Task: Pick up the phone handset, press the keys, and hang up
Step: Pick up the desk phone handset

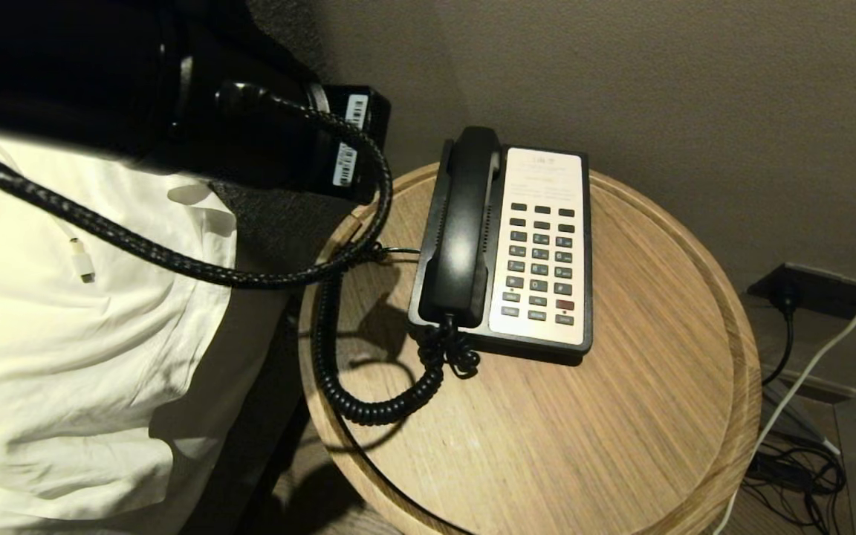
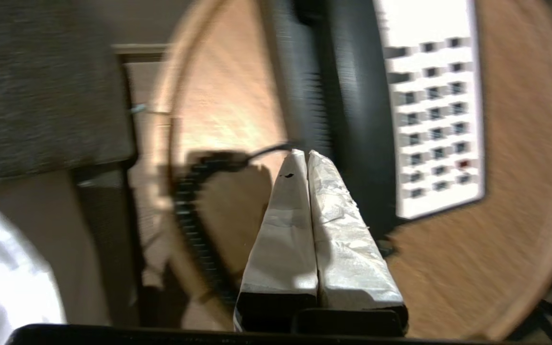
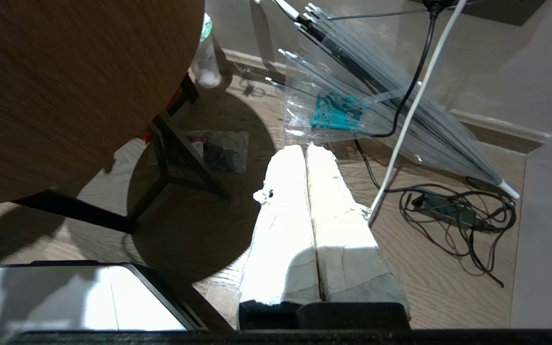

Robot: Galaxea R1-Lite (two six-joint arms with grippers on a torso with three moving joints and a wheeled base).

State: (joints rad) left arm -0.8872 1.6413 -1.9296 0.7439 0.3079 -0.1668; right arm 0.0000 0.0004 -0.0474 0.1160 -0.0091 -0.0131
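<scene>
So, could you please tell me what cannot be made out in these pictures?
- Key labels: too small in the head view, blurred in the left wrist view.
- Left gripper: hidden in the head view behind the arm's black casing.
- Handset top end: cut off by the left wrist view's edge.
- Phone: absent from the right wrist view, which shows the floor beside the table.

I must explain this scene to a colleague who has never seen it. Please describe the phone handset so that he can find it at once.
Start at the round wooden table beside the bed. On it sits a black phone base with a white faceplate of keys. The phone handset lies in the cradle on the side of the base nearer the bed: a long, glossy black, curved piece with a coiled cord hanging from its near end.
</scene>
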